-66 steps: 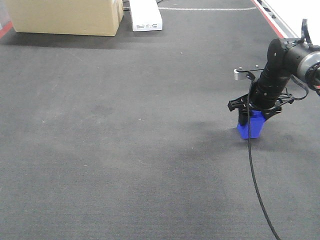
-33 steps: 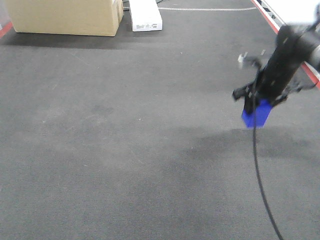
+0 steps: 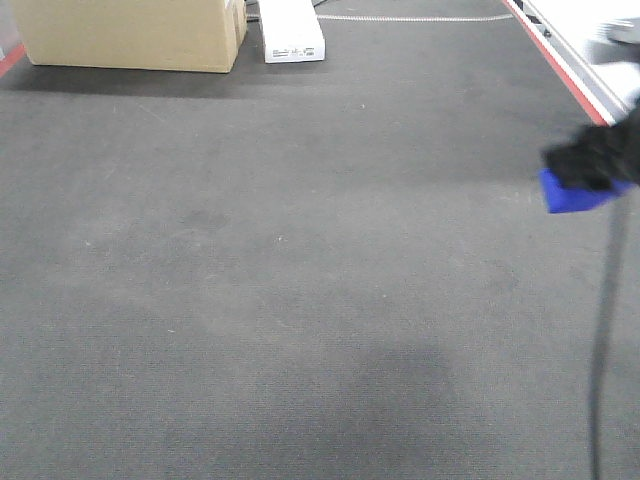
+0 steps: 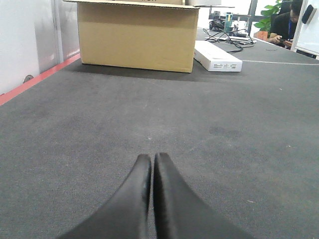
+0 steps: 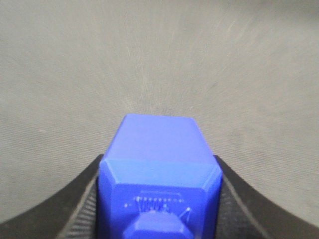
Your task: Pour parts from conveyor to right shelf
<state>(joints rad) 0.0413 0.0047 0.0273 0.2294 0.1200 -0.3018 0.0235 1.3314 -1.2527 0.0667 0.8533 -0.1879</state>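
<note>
A bright-blue part (image 3: 575, 193) hangs above the dark-grey conveyor (image 3: 300, 250) at the far right edge of the front view, blurred by motion, with my right gripper (image 3: 592, 165) shut on it. In the right wrist view the blue part (image 5: 158, 169) fills the space between the two black fingers (image 5: 82, 209), its square stud facing the camera. My left gripper (image 4: 151, 158) is held still well above the conveyor (image 4: 224, 124), shut with nothing between its fingers. The right shelf is out of view.
A large cardboard box (image 3: 130, 35) and a flat white box (image 3: 291, 30) sit at the belt's far end. A red strip (image 3: 560, 62) runs along the belt's right edge, another (image 4: 35, 82) along its left edge. A person (image 4: 286, 25) sits in the far background.
My right gripper has lifted the blue part off the belt and carried it up and to the right, nearly out of the front view. The left gripper's earlier state is not shown.
</note>
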